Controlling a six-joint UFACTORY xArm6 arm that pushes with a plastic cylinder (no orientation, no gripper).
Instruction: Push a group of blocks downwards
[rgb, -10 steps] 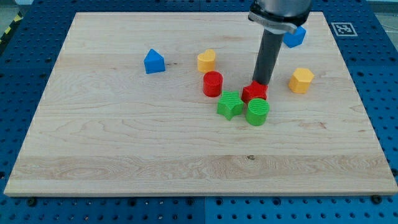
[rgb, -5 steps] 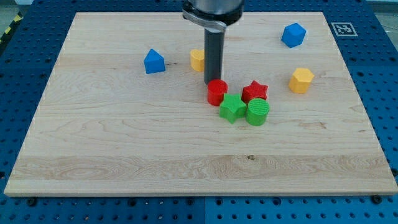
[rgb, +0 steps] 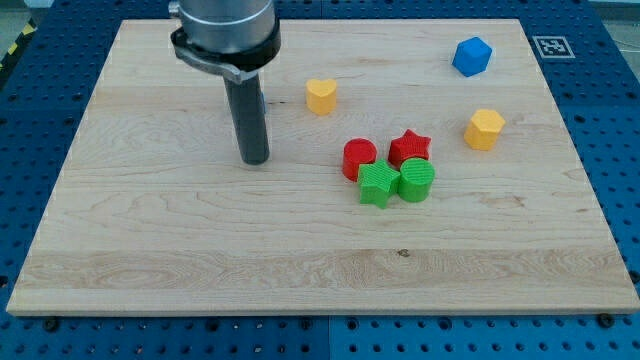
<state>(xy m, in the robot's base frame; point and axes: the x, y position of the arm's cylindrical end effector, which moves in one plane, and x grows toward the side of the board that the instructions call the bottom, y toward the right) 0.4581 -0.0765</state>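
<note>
A tight cluster sits right of the board's middle: a red cylinder, a red star, a green star and a green cylinder, all touching or nearly so. My tip rests on the board well to the left of the cluster, about level with the red cylinder and touching no block. The rod hides the spot where a blue block stood earlier; only a thin sliver of that block shows.
A yellow heart block lies above the cluster, to its left. A yellow hexagonal block lies right of the cluster. A blue block sits near the top right corner. The wooden board lies on a blue perforated table.
My tip moved left from above the red star to above the red cylinder, then far left. The red cylinder and green star shifted down and right, closing the cluster. The blue block became almost hidden.
</note>
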